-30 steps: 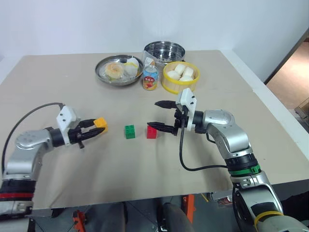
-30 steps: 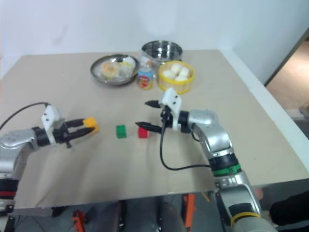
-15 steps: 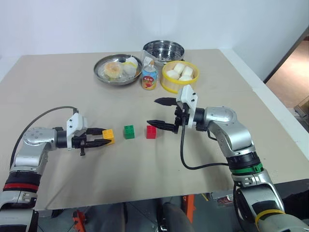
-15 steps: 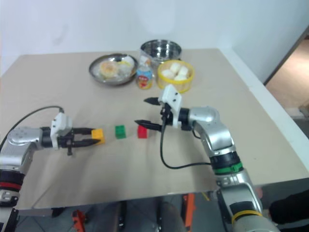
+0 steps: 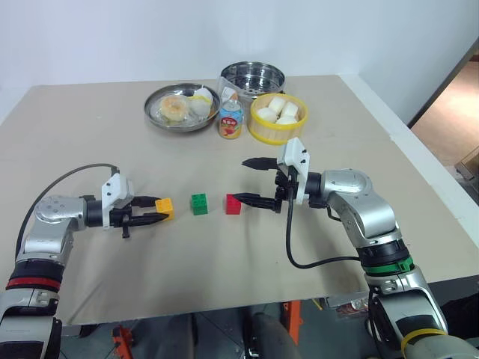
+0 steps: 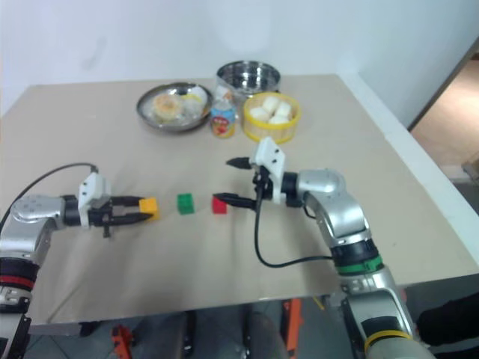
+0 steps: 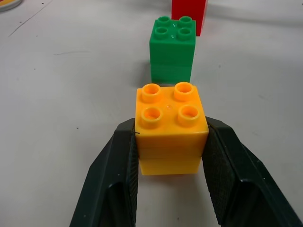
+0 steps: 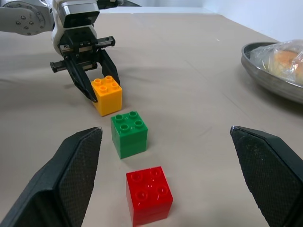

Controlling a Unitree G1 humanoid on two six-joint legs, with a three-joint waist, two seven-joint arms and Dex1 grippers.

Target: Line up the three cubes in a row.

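Here the left claw [image 7: 170, 189] pinches the orange cube [image 7: 171, 126] down on the surface [image 5: 224, 254], at nine o'clock of the green cube [image 5: 199, 203] and red cube [image 5: 233, 204], completing the row; the right claw [image 5: 251, 181] hangs spread

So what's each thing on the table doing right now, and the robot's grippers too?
yellow cube: upright on the table, pinched by the left gripper
green cube: loose on the table, middle of the row
red cube: loose on the table, a right gripper finger beside it
left gripper: shut on the yellow cube
right gripper: open, holding nothing
yellow basket: holds white buns
metal dish: holds wrapped food
steel pot: lid off
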